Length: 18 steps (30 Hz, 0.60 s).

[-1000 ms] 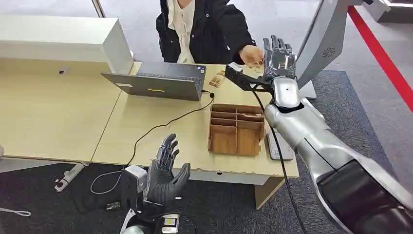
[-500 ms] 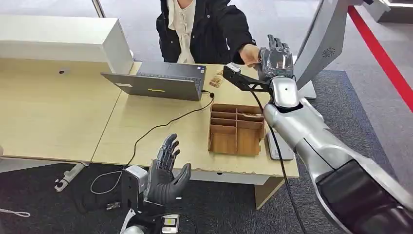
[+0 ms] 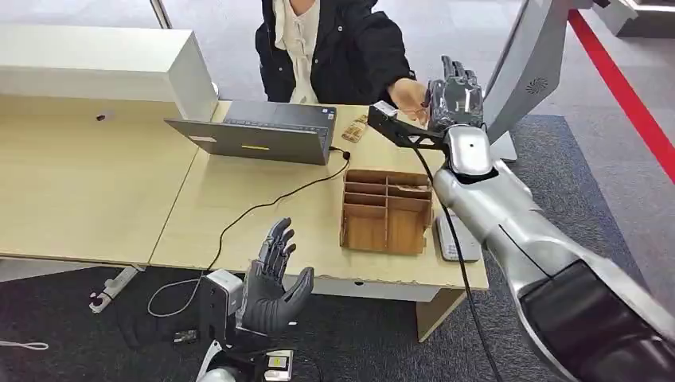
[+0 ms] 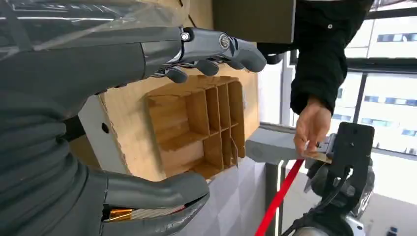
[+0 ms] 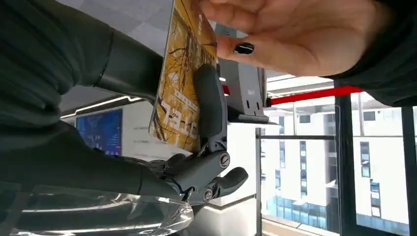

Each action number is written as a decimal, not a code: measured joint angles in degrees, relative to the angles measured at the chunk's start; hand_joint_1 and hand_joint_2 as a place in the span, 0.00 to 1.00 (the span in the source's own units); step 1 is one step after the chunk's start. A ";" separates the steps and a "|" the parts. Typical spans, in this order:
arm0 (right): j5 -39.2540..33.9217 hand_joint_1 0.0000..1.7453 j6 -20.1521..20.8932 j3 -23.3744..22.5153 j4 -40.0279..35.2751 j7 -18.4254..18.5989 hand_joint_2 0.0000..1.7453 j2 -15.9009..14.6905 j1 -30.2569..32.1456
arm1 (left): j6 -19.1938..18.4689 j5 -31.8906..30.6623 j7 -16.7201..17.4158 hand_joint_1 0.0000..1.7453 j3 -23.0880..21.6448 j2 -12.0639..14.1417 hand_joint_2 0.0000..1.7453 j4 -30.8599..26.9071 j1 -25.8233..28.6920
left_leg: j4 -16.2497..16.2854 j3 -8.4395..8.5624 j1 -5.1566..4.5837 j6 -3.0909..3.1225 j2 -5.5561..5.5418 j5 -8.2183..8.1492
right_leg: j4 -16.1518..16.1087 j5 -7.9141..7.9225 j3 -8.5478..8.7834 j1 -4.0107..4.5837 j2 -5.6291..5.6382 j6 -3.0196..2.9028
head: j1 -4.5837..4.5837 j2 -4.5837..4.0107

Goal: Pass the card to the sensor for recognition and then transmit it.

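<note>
We are at the hand-over: our right hand (image 3: 455, 99), up at one o'clock, pinches the yellow card (image 5: 182, 83) while the person's hand (image 5: 295, 37) grips it. Next, we judge, the person lets go. Our left hand (image 3: 275, 282) hangs empty, fingers spread.

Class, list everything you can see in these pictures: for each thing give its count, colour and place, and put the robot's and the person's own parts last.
card: one, yellow patterned, between the right hand's fingers and the person's hand
tray: one, brown wood with compartments, on the desk's right part
laptop: one, grey, at the desk's far edge
cable: one, black, from the laptop over the near edge
desk: one, light wood
left hand: one, dark, open, near the desk's front edge
right hand: one, raised, pinching the card
person's hand: one, on the card
</note>
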 joint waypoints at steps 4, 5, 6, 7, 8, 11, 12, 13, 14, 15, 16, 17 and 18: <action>-2.16 1.00 -1.33 -0.37 -0.04 -1.42 1.00 -0.24 0.12 | -0.29 -0.22 0.13 0.00 0.00 -0.02 1.00 0.00 -0.24 | 0.00 -0.01 0.00 0.00 -0.01 0.00 | 0.00 0.00 0.00 0.00 0.00 0.00 | 0.00 0.00; -3.32 1.00 -2.58 -0.59 -0.07 -2.60 1.00 -0.31 0.23 | -0.31 -0.30 0.13 0.00 0.00 -0.02 1.00 0.00 -0.25 | 0.00 0.00 0.00 0.00 -0.01 0.00 | 0.00 0.00 0.00 0.00 0.00 0.00 | 0.00 0.00; -4.46 1.00 -3.96 -0.94 -0.22 -3.83 1.00 -0.37 0.44 | -0.31 -0.31 0.15 0.00 0.00 -0.04 1.00 -0.02 -0.24 | 0.00 0.00 0.00 0.00 0.00 0.00 | 0.00 0.00 0.00 0.00 0.00 0.00 | 0.00 0.00; -5.32 1.00 -5.17 -1.34 -0.46 -4.81 1.00 -0.42 0.66 | -0.29 -0.33 0.17 0.00 0.00 -0.04 1.00 -0.02 -0.24 | 0.00 0.00 0.00 0.00 0.00 0.00 | 0.01 0.00 0.00 0.00 0.00 0.00 | 0.00 0.00; -6.45 1.00 -6.71 -1.79 -0.81 -6.31 1.00 -0.55 0.98 | -0.05 -0.39 0.17 0.00 0.00 -0.02 1.00 -0.02 -0.24 | 0.00 0.00 0.00 0.00 0.00 0.00 | 0.00 0.00 0.00 0.00 0.00 0.00 | -0.02 0.00; -8.59 1.00 -9.97 -2.76 -2.63 -9.97 1.00 -0.96 2.50 | 1.22 -0.55 0.11 0.00 0.04 -0.02 1.00 -0.20 -0.02 | 0.00 0.00 0.01 0.00 -0.01 0.00 | 0.00 0.00 0.01 0.00 0.00 0.00 | 0.00 0.00; -8.72 1.00 -10.58 -3.04 -3.52 -10.36 1.00 -1.20 3.23 | 1.60 -0.55 0.09 0.00 0.13 0.00 1.00 -0.44 0.17 | 0.00 0.01 0.01 0.00 0.00 0.00 | 0.00 0.00 0.01 0.00 0.00 0.00 | -0.02 0.00; -8.55 1.00 -10.87 -3.22 -4.42 -10.38 1.00 -1.47 3.99 | 2.17 -0.55 0.04 0.00 0.20 0.04 1.00 -0.61 0.32 | 0.00 0.02 0.01 0.00 0.00 0.00 | 0.00 0.00 0.02 0.00 0.00 0.00 | -0.02 0.00; -7.85 1.00 -11.06 -3.35 -6.48 -10.36 1.00 -2.23 5.27 | 3.15 -0.55 -0.02 0.00 0.33 0.09 1.00 -0.98 0.59 | 0.00 0.02 0.01 0.00 0.00 0.00 | -0.01 0.00 0.02 0.01 0.00 0.00 | 0.00 0.00; -7.09 1.00 -10.97 -3.41 -8.17 -9.86 1.00 -2.94 6.46 | 3.97 -0.55 -0.07 0.00 0.39 0.15 1.00 -1.22 0.80 | 0.00 0.02 0.01 0.00 -0.01 0.00 | -0.01 0.00 0.02 0.01 0.00 0.00 | 0.00 0.00; -6.16 1.00 -10.75 -3.54 -9.95 -8.91 1.00 -3.54 7.90 | 4.77 -0.55 -0.07 0.00 0.44 0.22 1.00 -1.49 1.08 | 0.00 0.02 0.01 0.00 -0.02 0.00 | -0.01 0.00 0.02 0.01 -0.01 0.00 | -0.02 0.00; -5.03 1.00 -10.34 -3.69 -12.38 -7.57 1.00 -4.49 9.40 | 5.42 -0.55 -0.07 0.00 0.55 0.39 1.00 -1.86 1.35 | 0.00 0.02 0.01 0.00 -0.02 0.00 | -0.02 0.00 0.03 0.01 0.00 0.00 | 0.00 0.00; -4.05 1.00 -9.82 -3.85 -14.90 -6.49 1.00 -5.48 11.02 | 5.99 -0.61 -0.07 0.00 0.57 0.52 1.00 -2.16 1.62 | 0.00 0.02 0.00 0.00 -0.02 -0.01 | -0.02 0.00 0.04 0.01 -0.01 0.00 | 0.00 0.00</action>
